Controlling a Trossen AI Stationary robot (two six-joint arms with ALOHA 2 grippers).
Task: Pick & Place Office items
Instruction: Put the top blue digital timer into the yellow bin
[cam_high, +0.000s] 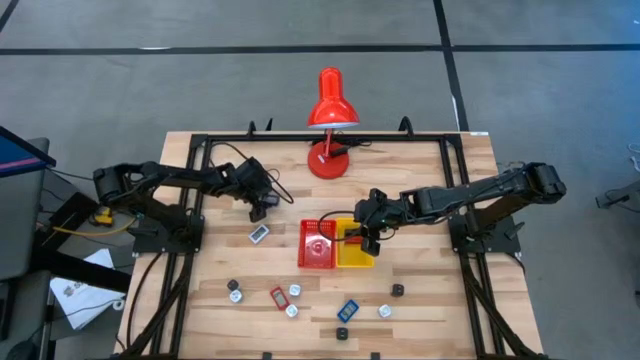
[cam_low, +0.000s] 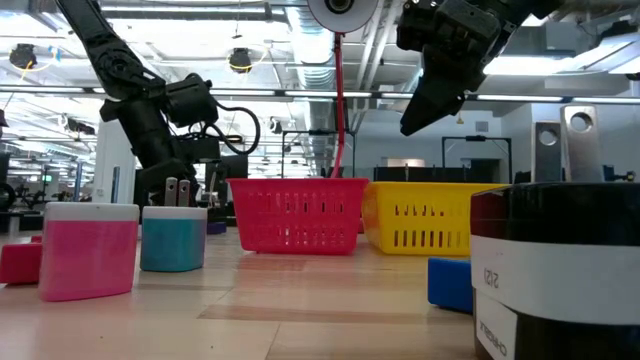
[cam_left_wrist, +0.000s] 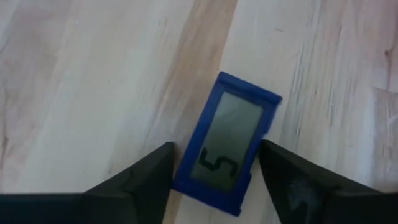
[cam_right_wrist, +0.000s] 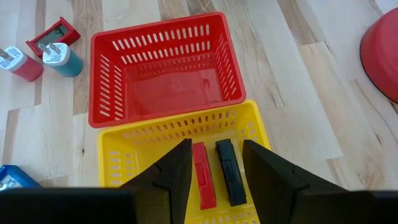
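The flat blue rectangular counter with a grey display lies on the wooden tabletop between the spread fingers of the left pincer, its long axis running away from the pincer, slightly skewed.

cut off: black cylinder at edge | blurred: pink block

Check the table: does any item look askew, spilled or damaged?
Nothing looks spilled or damaged. The blue timer lies at an angle to the wood grain, between the left gripper fingers. Both baskets stand upright.
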